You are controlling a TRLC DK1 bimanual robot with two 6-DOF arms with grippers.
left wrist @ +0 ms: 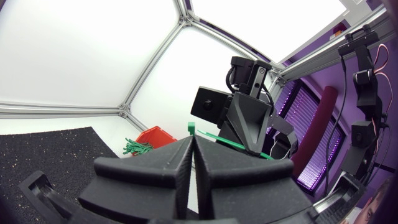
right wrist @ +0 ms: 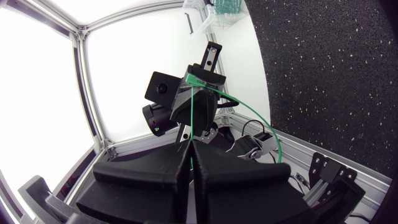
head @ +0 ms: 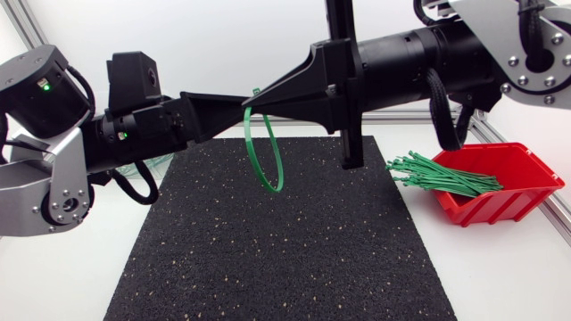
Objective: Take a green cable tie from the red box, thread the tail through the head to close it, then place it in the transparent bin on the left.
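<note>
Holding the right arm highest and closest to the lens, with the right end effector pinched tight on the green cable tie. Meeting it tip to tip with the left end effector, likewise clamped on the tie, at the head end judging by the wrist views. Hanging the tie as a loop below both tips, up off the counter, over the black mat. Reading the pick as done and threading as under way or just finished — not seeing clearly whether the tail is through the head. Leaving to do: confirming closure, then dropping it into the transparent bin on the left. Leaving spare ties in the red box.
</note>
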